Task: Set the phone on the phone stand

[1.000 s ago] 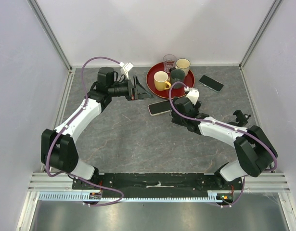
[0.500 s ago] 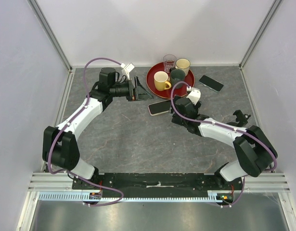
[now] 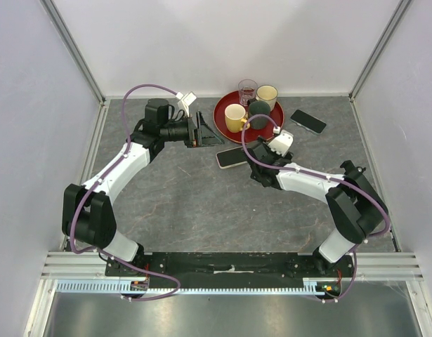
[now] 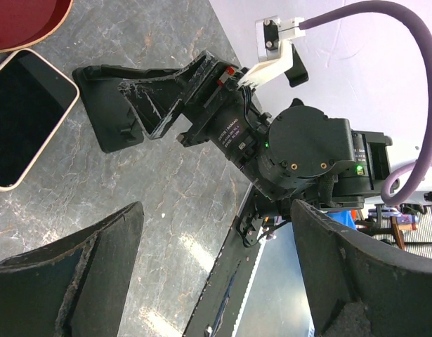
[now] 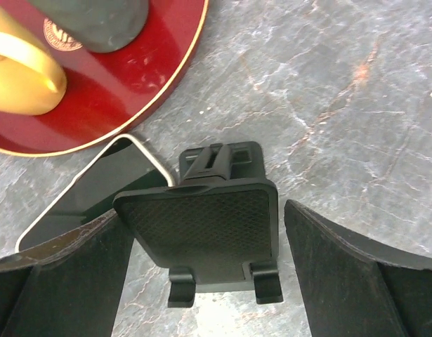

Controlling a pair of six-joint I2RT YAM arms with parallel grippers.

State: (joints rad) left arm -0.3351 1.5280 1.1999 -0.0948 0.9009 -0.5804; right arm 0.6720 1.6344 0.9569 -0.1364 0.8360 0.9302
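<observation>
No legible text in any view; white print on black arm housing (image 4: 233,130), left wrist cam, too small to read; round emblem (image 5: 61,35) at foot of dark mug (image 5: 96,17) on red tray (image 5: 156,63), right wrist cam, lettering blurred, unreadable.

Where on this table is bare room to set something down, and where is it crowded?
Bare: the wide middle of the table, bordered by the left arm, the right arm and the cream-edged phone. Crowded: the back centre, where red tray, phone stand and that phone sit close together.
</observation>
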